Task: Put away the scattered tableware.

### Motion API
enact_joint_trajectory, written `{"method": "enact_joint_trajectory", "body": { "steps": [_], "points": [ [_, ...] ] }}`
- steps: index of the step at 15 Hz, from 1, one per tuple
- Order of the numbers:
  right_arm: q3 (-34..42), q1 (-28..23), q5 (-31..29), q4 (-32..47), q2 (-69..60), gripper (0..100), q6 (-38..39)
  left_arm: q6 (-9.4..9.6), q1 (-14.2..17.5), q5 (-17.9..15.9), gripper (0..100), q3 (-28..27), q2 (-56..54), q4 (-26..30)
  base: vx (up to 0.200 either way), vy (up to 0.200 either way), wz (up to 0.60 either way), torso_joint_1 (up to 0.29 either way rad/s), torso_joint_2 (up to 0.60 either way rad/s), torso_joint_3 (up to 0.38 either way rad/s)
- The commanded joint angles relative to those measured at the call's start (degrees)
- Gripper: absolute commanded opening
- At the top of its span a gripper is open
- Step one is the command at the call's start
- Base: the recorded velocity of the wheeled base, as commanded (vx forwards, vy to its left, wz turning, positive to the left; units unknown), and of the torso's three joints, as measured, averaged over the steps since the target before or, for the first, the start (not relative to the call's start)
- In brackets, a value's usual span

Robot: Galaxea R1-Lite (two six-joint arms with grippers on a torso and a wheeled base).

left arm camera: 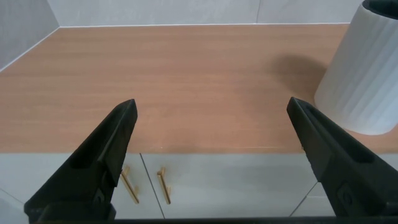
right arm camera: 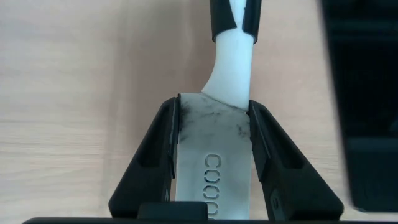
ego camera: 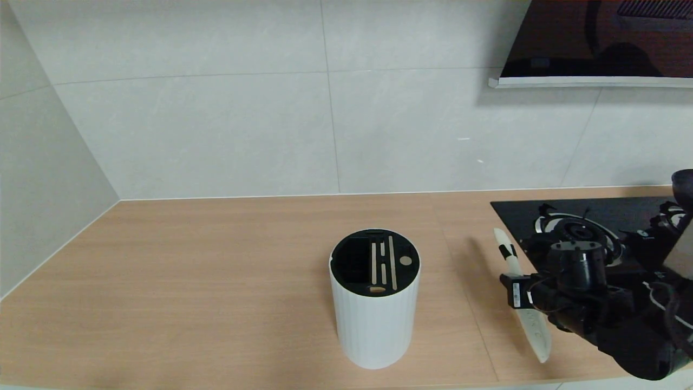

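Right gripper (right arm camera: 214, 106) clamped on white knife (right arm camera: 214, 162) beside stove (ego camera: 520, 211).
2 fingers (right arm camera: 155, 155) pinch the blade — left gripper (left arm camera: 211, 106) spread wide in front of the counter (ego camera: 216, 271) near the white holder (ego camera: 374, 319).

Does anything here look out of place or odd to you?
Yes: the knife is held above the counter beside the stove, not in the slotted holder. The right gripper clasps its blade, which bears dark smudgy marks.
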Motion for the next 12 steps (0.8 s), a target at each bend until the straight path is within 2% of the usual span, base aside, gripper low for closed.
{"method": "enact_joint_trajectory", "body": {
  "steps": [1,4,6,7,9,10,11,12],
  "points": [
    [0.5,1.0,0.1,2.0,-8.0,0,-0.1,-0.08,0.0,0.0,100,0.0,0.1,-0.1,0.0,0.0,0.0,0.0,0.0,0.0],
    [2.2,1.0,0.4,2.0,-9.9,0,-1.0,0.09,0.0,0.1,100,0.0,0.0,-0.6,0.0,0.0,0.0,0.0,0.0,0.0],
    [3.3,1.0,0.5,1.9,-10.1,0,-4.1,-0.7,0.0,0.0,100,-0.3,0.1,-4.7,0.0,0.0,0.0,0.0,0.0,0.0],
    [3.4,1.0,0.5,2.0,-10.2,0,-4.2,-0.52,0.0,-0.4,100,-0.3,0.0,-4.5,0.0,0.0,0.0,0.0,0.0,0.0],
    [2.9,1.0,0.5,1.9,-11.4,0,-4.4,0.89,0.0,-2.0,100,-1.5,0.3,-1.9,0.0,0.0,0.0,0.0,0.0,0.0],
    [2.7,1.0,0.5,1.9,-11.9,0,-4.4,0.97,0.0,-2.4,100,-2.5,0.6,-1.3,0.0,0.0,0.0,0.0,0.0,0.0],
    [1.1,1.0,0.6,2.0,-12.5,0,-4.4,0.97,-0.1,-3.9,100,-5.6,2.1,1.0,0.0,0.0,0.0,0.0,0.0,0.0],
    [-1.8,1.0,0.6,2.2,-12.7,0,-4.5,0.97,-0.2,-7.6,100,-10.0,6.0,4.3,0.0,0.0,0.0,0.0,0.0,0.0]
  ]
}}
